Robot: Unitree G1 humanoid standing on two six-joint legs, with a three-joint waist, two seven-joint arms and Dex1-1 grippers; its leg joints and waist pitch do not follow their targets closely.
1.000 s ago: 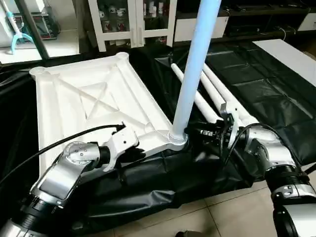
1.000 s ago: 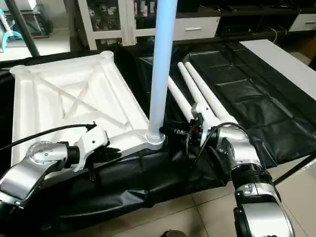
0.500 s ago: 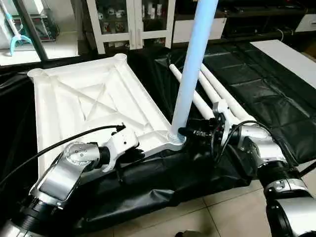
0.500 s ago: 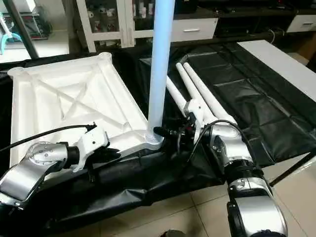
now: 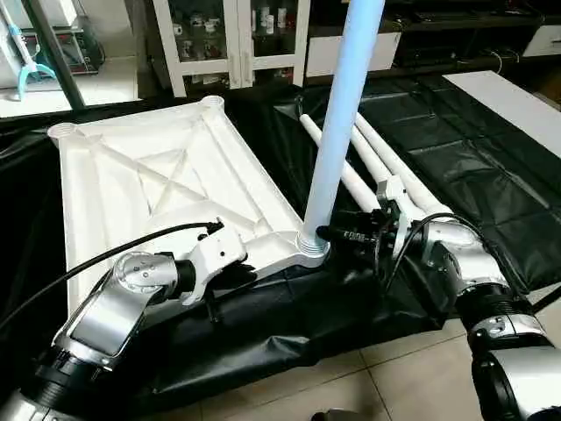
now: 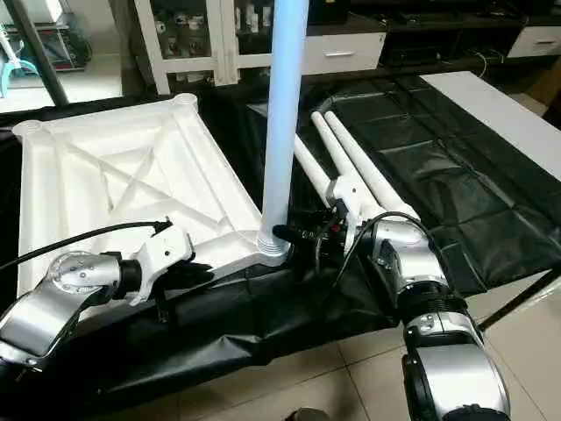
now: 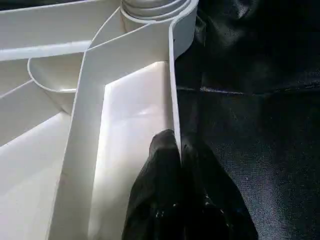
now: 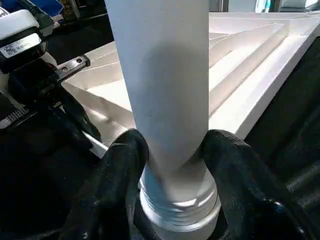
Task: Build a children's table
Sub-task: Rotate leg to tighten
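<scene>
Seating of the upright leg in the near right corner socket of the upturned tabletop requires the right hand, gripping its base, to screw the leg in while the closed left hand pinches the near rim.

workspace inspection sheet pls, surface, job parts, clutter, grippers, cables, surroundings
surface: black sheet draped over the work area, wrinkled at the near edge.
job's things: tabletop lying underside up; one leg upright in the near corner socket; spare legs lying on the sheet beside it.
clutter: nothing seen.
grippers: left gripper pinched shut on the tabletop's rim; right gripper with a finger on each side of the upright leg's base.
cables: black cable looping over the left arm.
surroundings: white cabinet behind; tiled floor.
</scene>
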